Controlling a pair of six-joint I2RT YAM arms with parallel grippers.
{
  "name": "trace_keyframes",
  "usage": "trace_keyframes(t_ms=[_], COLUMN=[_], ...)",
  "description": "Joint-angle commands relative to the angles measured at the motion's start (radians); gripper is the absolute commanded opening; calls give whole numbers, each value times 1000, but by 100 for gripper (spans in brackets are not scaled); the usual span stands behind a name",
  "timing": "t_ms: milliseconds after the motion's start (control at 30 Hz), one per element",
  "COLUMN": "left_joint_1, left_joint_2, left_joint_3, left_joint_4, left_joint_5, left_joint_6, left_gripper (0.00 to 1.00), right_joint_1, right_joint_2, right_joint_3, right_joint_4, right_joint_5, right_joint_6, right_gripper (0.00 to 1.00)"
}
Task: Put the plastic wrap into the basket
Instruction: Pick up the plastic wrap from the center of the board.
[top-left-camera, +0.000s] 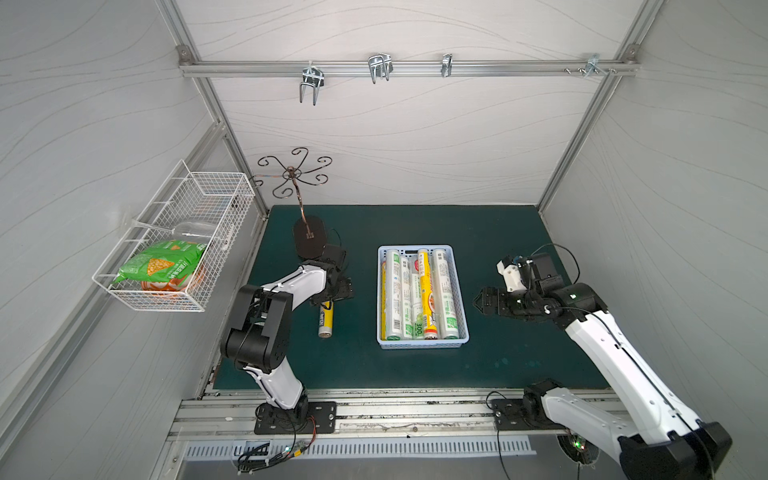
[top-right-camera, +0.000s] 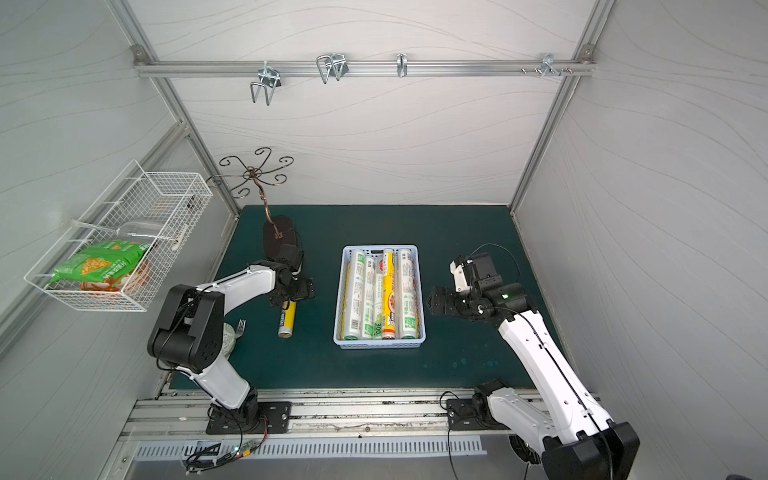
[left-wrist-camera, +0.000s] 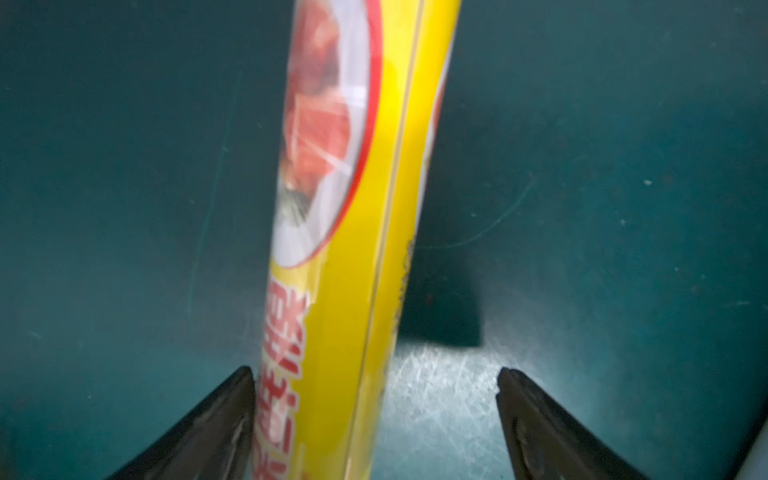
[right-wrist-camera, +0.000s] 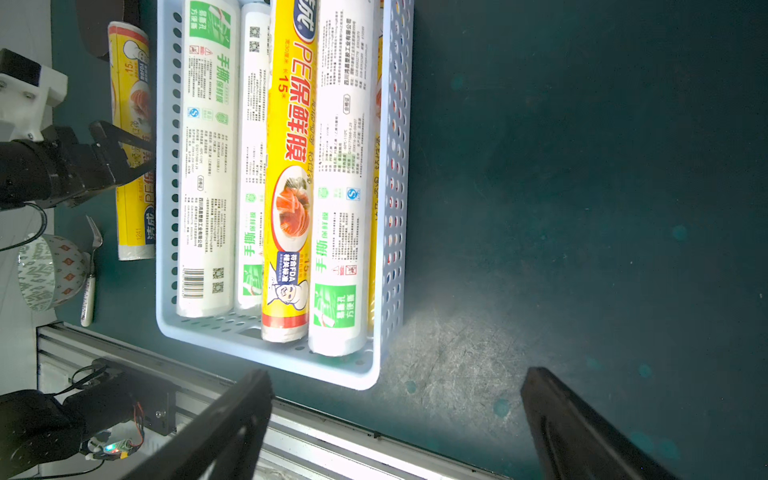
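One yellow plastic wrap roll (top-left-camera: 326, 322) (top-right-camera: 287, 319) lies on the green mat, left of the basket. My left gripper (top-left-camera: 336, 291) (left-wrist-camera: 376, 374) is low over its far half and open. The roll (left-wrist-camera: 353, 249) lies between the jaws, against one finger (left-wrist-camera: 232, 407) and apart from the second finger (left-wrist-camera: 536, 415). The pale-blue basket (top-left-camera: 422, 344) (top-right-camera: 378, 344) (right-wrist-camera: 274, 357) at mid-mat holds several rolls (top-left-camera: 399, 299), white-green and yellow (right-wrist-camera: 289, 166). My right gripper (top-left-camera: 478, 301) (right-wrist-camera: 397, 378) hovers open and empty, right of the basket.
A white wire basket (top-left-camera: 174, 249) with snack bags hangs on the left wall. A brown metal stand (top-left-camera: 309, 239) rises behind the left gripper. A patterned bowl (right-wrist-camera: 45, 270) and a fork (right-wrist-camera: 89, 270) sit near the left arm's base.
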Motion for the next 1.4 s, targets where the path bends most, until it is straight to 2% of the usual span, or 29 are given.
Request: trace_keyframes(t_ms=[0, 100, 367, 500, 567, 767, 867, 1000, 1167, 1367], left_joint_1=[2, 1, -1, -6, -14, -36, -48, -64, -101, -239], left_joint_2=[24, 39, 77, 75, 72, 20, -27, -114, -227, -305], left_joint_3=[47, 55, 58, 49, 49, 44, 45, 45, 70, 124], left_joint_4=[-28, -39, -41, -26, -22, -42, -69, -102, -136, -113], left_joint_5=[-10, -8, 27, 66, 80, 83, 88, 115, 141, 170], left_joint_6=[19, 26, 26, 32, 39, 54, 49, 24, -70, -202], left_gripper=[90, 86, 69, 52, 47, 37, 26, 25, 19, 19], right_joint_1=[-5, -4, -4, -4, -5, -4, -4, -4, -4, -5], right_joint_2=[4, 3, -1, -4, -5, -15, -20, -19, -14, -13], right_joint_3=[-6, -7, -12, -13, -13, -6, -6, -12, -14, -20], right_joint_4=[7, 7, 8, 6, 6, -5, -6, -2, 8, 15], right_joint_5=[-12, -14, -14, -10, -11, -7, -5, -7, -18, -33], right_joint_6=[-5, -6, -5, -2, -3, -1, 1, 5, 13, 24], right_gripper=[99, 99, 99, 99, 99, 99, 99, 99, 99, 99])
